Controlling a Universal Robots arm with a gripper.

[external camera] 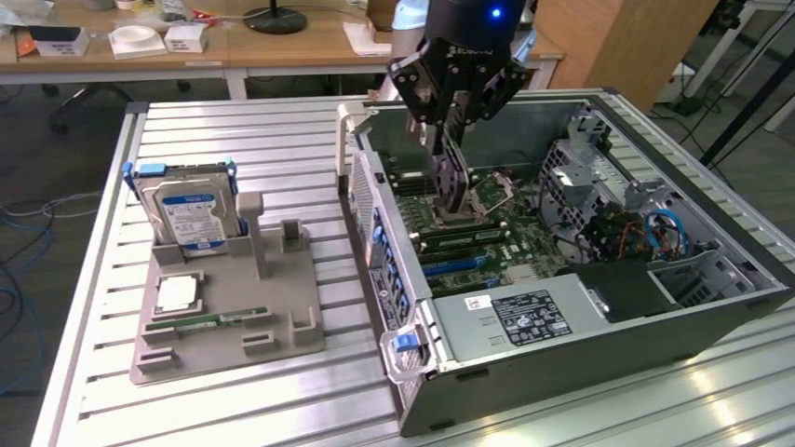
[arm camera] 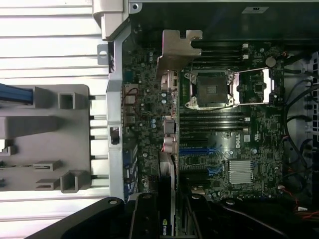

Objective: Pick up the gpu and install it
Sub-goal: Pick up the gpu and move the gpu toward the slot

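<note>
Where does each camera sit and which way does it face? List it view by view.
Exterior view: off the robot, raised, looking down on the open computer case and grey holder; the gripper shows, gripping the gpu.
Wrist view: on the wrist, looking down into the case at the motherboard; dark gripper parts show.
Shared: gpu, motherboard, case, holder.

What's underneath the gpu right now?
The gripper holds the gpu in its jaws above the motherboard of the open computer case, beside the CPU socket. The board strip directly beneath the card is covered by it.
</note>
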